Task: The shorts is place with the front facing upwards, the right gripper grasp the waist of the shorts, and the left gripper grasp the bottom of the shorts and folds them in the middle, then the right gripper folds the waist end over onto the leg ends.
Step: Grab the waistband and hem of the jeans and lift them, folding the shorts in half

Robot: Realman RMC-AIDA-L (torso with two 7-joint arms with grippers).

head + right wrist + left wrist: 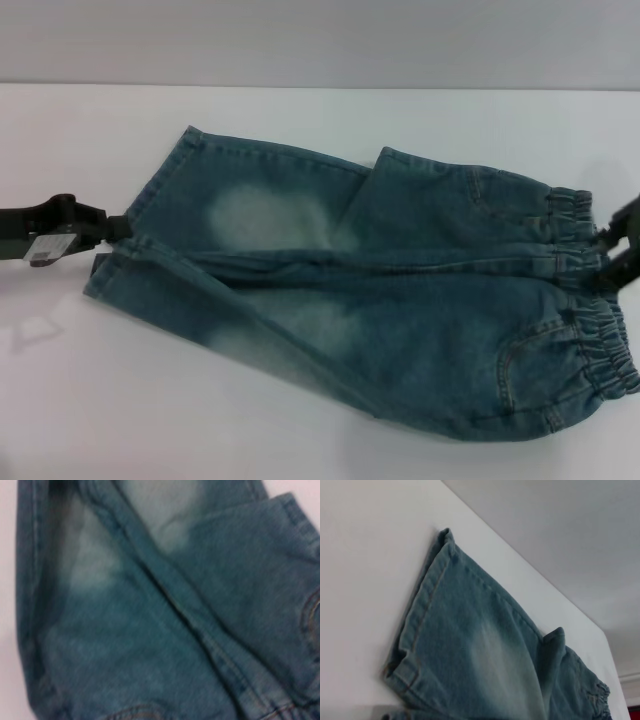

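The shorts (380, 300) lay spread on the white counter (300, 110), front up, waist of the shorts (590, 290) toward the robot's right. The left gripper (118, 232) met the bottom of the shorts (130, 240) between the two hems (clamped on the cloth). The right gripper (612, 250) touched the waistband's middle, its jaws partly open.

The shorts (400, 300) are blue denim with a pale faded patch on each leg, on a white table (300, 440).
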